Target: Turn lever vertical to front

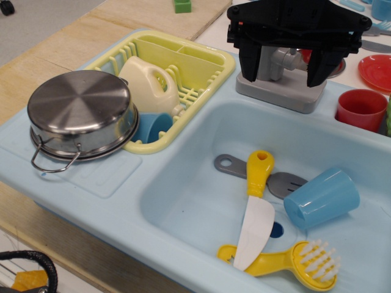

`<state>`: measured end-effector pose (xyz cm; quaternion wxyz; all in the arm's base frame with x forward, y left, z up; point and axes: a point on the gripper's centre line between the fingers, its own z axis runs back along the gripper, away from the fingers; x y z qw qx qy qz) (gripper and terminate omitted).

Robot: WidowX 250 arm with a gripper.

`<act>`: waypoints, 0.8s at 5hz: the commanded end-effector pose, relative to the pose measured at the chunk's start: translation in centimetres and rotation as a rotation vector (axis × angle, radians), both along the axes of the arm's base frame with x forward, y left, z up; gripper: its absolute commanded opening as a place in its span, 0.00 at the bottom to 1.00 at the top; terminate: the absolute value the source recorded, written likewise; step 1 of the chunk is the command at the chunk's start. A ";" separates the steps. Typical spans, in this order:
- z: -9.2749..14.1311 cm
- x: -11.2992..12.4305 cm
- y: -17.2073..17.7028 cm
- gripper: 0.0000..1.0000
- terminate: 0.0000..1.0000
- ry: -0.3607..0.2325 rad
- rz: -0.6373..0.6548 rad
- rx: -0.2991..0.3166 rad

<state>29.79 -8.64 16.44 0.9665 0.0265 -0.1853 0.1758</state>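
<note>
Lever (282,61) — stubby grey plastic arm on its grey base (278,91), behind the pale blue sink (201,201) | my gripper (284,76) hung open, fingers straddling it | judged light, stiff, slippery — best pushed near the tip

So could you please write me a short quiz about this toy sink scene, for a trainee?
1. True or false: the claw straddles the grey lever.
2. What lies across the grey spatula in the sink? A) yellow-handled knife B) red cup C) pot
3. Fill in: the blue cup in the sink lies on its ____.

Key:
1. True.
2. A, the knife.
3. Side.
</note>
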 end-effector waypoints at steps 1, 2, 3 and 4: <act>0.0 0.0 0.0 1.00 0.00 0.000 0.000 0.000; 0.8 0.7 -0.2 1.00 0.00 -0.014 -0.026 0.009; 1.4 2.0 -0.2 1.00 0.00 -0.042 -0.075 0.029; 1.7 3.0 -0.2 1.00 0.00 -0.045 -0.107 0.043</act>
